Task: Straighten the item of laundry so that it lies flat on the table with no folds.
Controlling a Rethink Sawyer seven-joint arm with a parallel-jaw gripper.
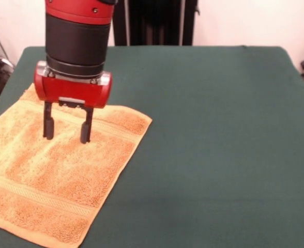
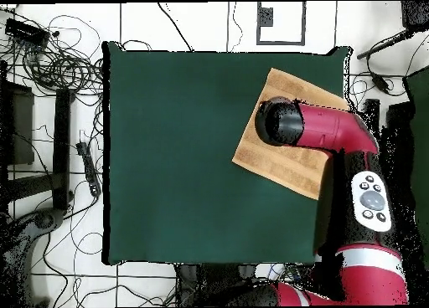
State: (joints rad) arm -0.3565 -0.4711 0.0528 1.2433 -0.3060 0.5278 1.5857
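The orange-tan towel lies spread out on the dark green surface, down at about eight o'clock in the front view, with its near and left parts running to the picture's edge; in the overhead view the towel sits at about two o'clock on the surface, close to the right-hand edge and reaching toward the far corner. It looks flat, with no fold showing in the part that can be seen, and it lies turned at an angle to the surface's edges, one corner pointing toward three o'clock in the front view. A woven band crosses it near the far edge and another near the near edge. The gripper hangs tilted a little off straight down over the far part of the towel, at about eleven o'clock from the towel's middle in the front view; its two black fingers stand apart with a clear gap between them and nothing held, their tips well above the cloth and not touching it. From overhead the red arm reaches in from five o'clock and its black wrist hides the gripper and part of the towel
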